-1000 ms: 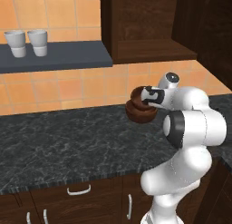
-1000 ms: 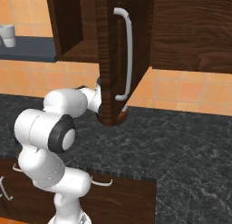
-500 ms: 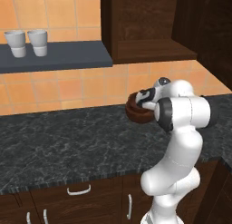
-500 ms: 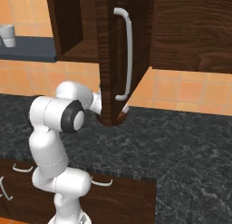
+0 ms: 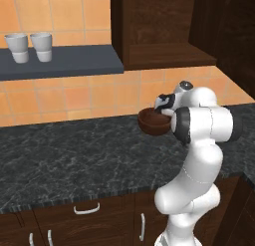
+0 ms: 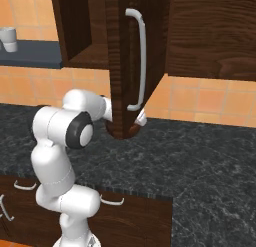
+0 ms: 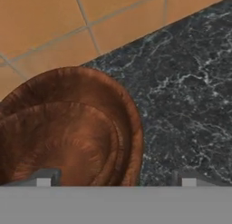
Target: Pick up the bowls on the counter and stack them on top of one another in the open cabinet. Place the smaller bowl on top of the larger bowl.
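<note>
Two reddish-brown bowls sit together on the dark counter point(image 7: 190, 91) close to the tiled wall. The smaller bowl point(image 7: 59, 141) seems to lie inside the larger bowl point(image 7: 122, 105). My gripper point(image 7: 115, 178) is open right above them, one tip over the inner bowl and the other over bare counter. From the left base view the bowls point(image 5: 152, 123) read as one brown shape with my gripper point(image 5: 159, 110) at their right rim. The open cabinet point(image 5: 169, 53) hangs above them, its wooden floor bare.
A blue-grey shelf point(image 5: 64, 65) left of the cabinet carries two white cups point(image 5: 30, 47). The swung-out cabinet door point(image 6: 125, 66) with its pale handle point(image 6: 141, 61) stands in front of my hand in the right base view. The counter point(image 5: 74, 155) runs wide to the left.
The arm's elbow has swung up and in toward the bowls, and the jaws have parted. The larger bowl stays in the same spot on the counter, and the smaller bowl has gone down inside it.
</note>
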